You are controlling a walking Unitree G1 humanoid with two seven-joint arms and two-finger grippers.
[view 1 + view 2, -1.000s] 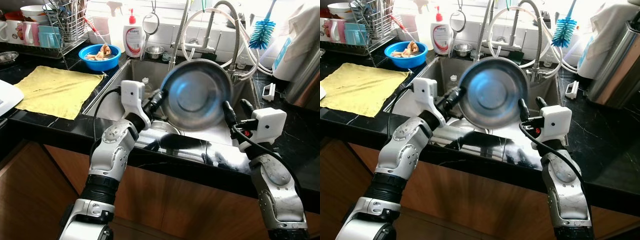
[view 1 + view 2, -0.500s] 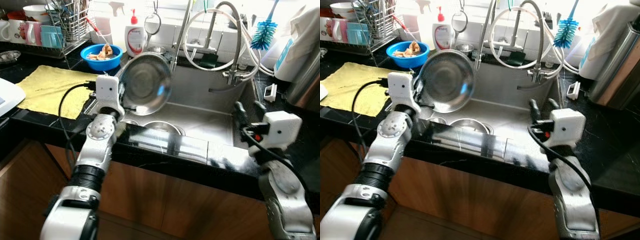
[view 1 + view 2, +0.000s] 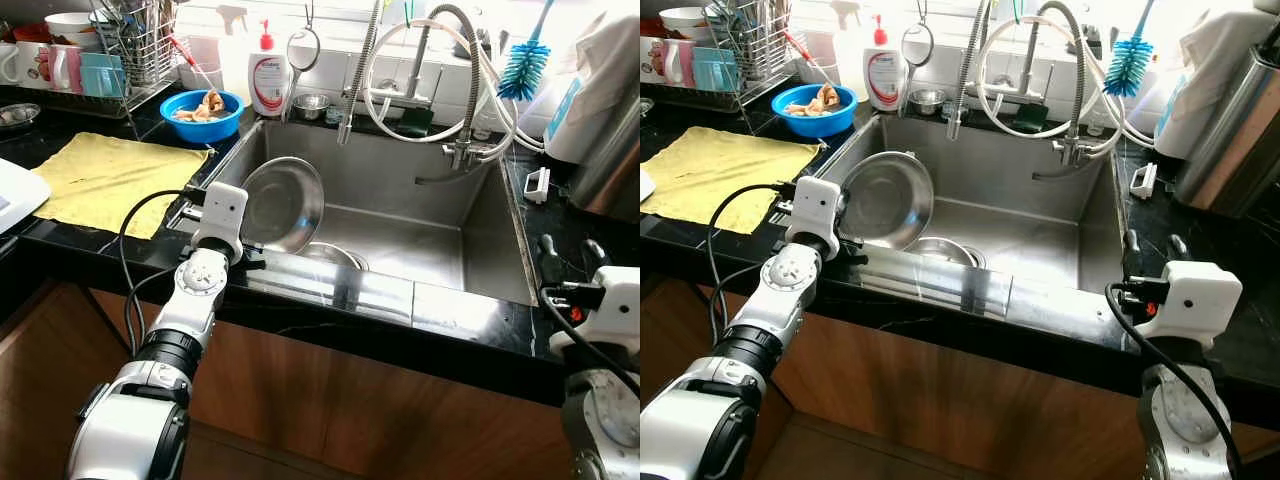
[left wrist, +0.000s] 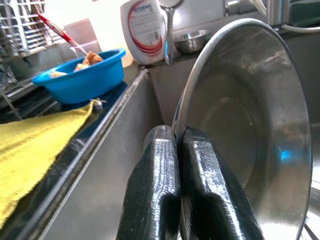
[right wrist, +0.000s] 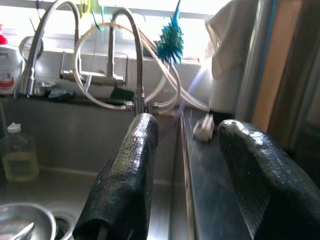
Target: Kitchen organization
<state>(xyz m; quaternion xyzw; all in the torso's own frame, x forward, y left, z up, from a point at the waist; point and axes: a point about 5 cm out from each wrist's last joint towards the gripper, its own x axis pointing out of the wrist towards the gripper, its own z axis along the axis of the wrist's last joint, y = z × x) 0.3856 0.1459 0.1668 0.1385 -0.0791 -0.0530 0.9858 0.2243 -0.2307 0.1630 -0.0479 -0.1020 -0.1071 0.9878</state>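
Lower rim of the steel bowl [image 3: 283, 204] hidden behind the counter edge [image 3: 330, 292]. A second bowl [image 3: 937, 250] in the sink partly hidden. Soap bottle label [image 3: 268, 78] too small to read.

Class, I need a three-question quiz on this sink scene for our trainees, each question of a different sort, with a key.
1. True or false: the left gripper is shut on the rim of the steel bowl.
2. Where is the yellow cloth? A) in the sink B) on the counter, on the robot's left of the sink C) hanging on the tap
3. Fill in: the right gripper is ____ and holds nothing.

Key: 1 true; 2 B; 3 open
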